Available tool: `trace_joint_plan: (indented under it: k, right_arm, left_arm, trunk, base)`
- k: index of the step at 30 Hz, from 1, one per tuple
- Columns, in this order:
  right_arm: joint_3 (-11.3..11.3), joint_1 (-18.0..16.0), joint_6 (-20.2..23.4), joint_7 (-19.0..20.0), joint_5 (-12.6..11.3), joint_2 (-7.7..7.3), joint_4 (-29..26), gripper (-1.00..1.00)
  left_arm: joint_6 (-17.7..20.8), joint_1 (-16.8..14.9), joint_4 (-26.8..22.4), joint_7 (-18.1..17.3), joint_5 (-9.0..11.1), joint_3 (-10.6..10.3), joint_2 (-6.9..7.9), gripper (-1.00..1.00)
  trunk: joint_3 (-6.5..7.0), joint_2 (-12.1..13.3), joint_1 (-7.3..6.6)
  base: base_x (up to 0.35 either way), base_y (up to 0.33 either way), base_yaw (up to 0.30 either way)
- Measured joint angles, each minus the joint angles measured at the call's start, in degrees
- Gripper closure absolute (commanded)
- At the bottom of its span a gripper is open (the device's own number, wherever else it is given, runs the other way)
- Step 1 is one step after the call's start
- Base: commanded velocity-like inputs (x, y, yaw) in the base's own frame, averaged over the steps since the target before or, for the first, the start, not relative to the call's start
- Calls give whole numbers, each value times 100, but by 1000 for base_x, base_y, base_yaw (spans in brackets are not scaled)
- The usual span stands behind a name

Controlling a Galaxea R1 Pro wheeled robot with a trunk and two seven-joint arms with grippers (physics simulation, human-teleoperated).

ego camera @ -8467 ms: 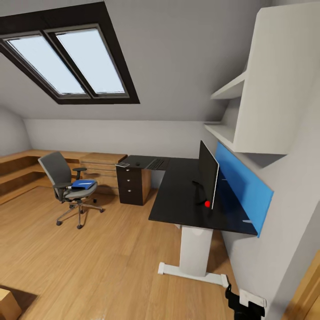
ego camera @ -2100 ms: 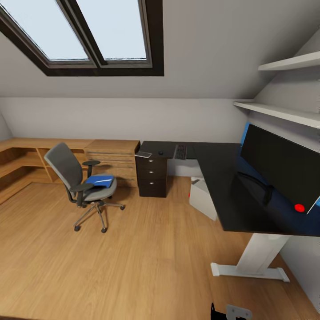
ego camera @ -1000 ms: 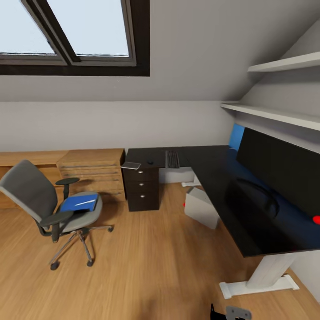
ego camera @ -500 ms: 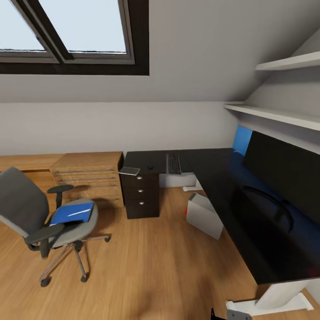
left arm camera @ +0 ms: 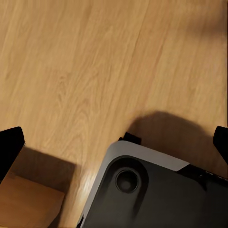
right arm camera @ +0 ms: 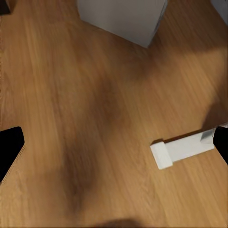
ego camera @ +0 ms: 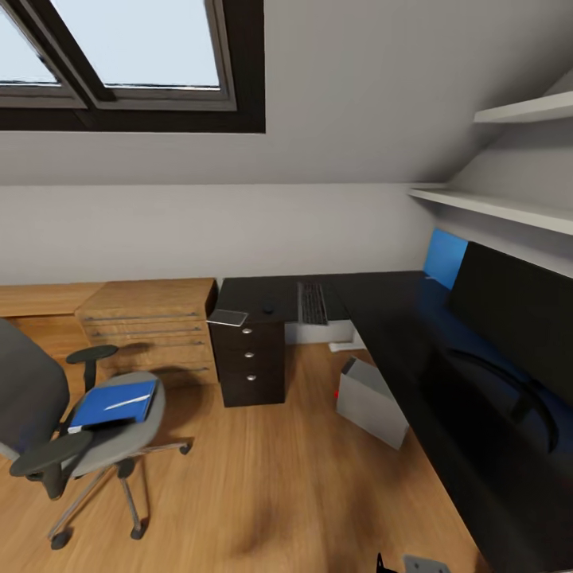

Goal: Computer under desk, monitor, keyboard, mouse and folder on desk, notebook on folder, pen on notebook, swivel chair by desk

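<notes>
Compared with half a second earlier, the whole head view has shifted: the swivel chair (ego camera: 72, 430) now sits lower and further left, partly cut by the left edge, and the desk (ego camera: 414, 334) fills more of the right side. This is read as the camera and base having advanced into the room, not as any object having moved. It suggests the approach phase is under way, and no item has yet been handled.

The blue folder (ego camera: 111, 403) is seen lying on the chair seat at lower left, with a thin white line on it that may be the pen (ego camera: 127, 403). The notebook (ego camera: 228, 317) rests on the near left corner of the desk top, overhanging the dark drawer unit (ego camera: 253, 362). The mouse (ego camera: 268, 310) lies just beside it, and the keyboard (ego camera: 312, 302) is placed further right, at centre frame. The monitor (ego camera: 517, 318) stands on the desk at the right edge. The computer (ego camera: 372, 402) is found on the floor under the desk, right of centre, a red light at its side.

In the left wrist view the left gripper (left arm camera: 114, 147) is shown spread wide over the wooden floor (left arm camera: 95, 71) and the robot's base (left arm camera: 152, 194), holding nothing. In the right wrist view the right gripper (right arm camera: 114, 142) is likewise spread and empty above the floor, with the desk foot (right arm camera: 183, 149) nearby.

No brand, label or legible writing can be made out.
</notes>
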Motion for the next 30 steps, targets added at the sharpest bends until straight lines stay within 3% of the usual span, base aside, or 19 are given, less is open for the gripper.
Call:
trace_joint_plan:
  k: [12, 30]
  right_arm:
    - [4, 0, 0, 0, -9, 10, 0, -100]
    - [2, 0, 0, -1, -9, 1, 0, -100]
  left_arm:
    - [1, 0, 0, 0, 0, 0, 0, -100]
    - [3, 0, 0, 0, -1, 0, 0, -100]
  trunk:
    - [0, 0, 0]
    - [0, 0, 0]
  base:
    - [333, 0, 121]
    - [333, 0, 10]
